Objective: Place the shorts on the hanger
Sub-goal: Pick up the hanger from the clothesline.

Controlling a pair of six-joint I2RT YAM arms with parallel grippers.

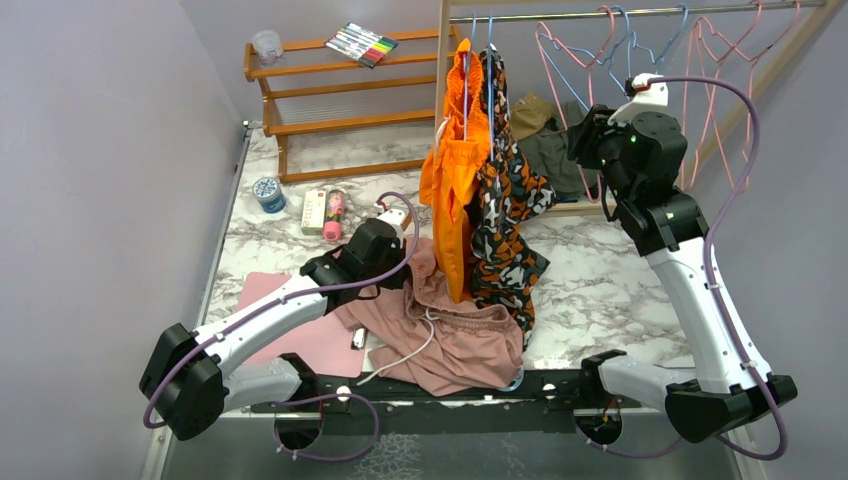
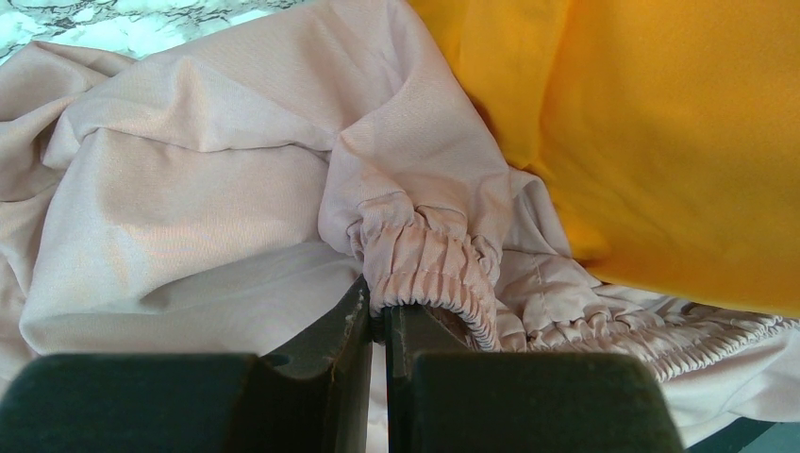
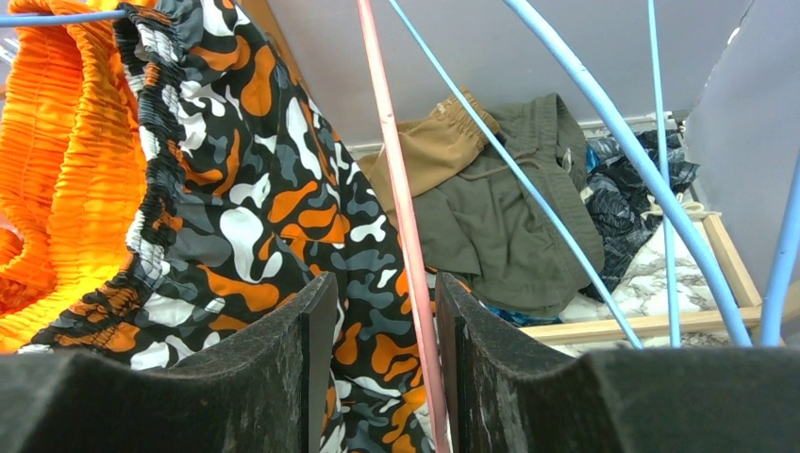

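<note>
The dusty-pink shorts [image 1: 455, 340] lie crumpled on the marble table in front of the hanging clothes, their white drawstring trailing toward the near edge. My left gripper [image 2: 379, 316] is shut on the gathered waistband [image 2: 429, 274]; the top view shows it [image 1: 400, 260] at the shorts' left edge. High at the rail, my right gripper [image 1: 588, 125] stands open. A thin pink hanger wire [image 3: 396, 189] runs between its jaws, close to the right finger [image 3: 472, 349]. The left finger [image 3: 316, 340] stands clear of the wire.
A plain orange garment [image 1: 450, 170] and a camouflage one [image 1: 505, 200] hang from the rail [image 1: 560, 14]. Light-blue hanger wires [image 3: 604, 123] cross beside the right gripper. Olive and tan clothes [image 3: 509, 208] lie in a wooden tray behind. A wooden shelf [image 1: 330, 90] and a pink mat [image 1: 300, 335] are at left.
</note>
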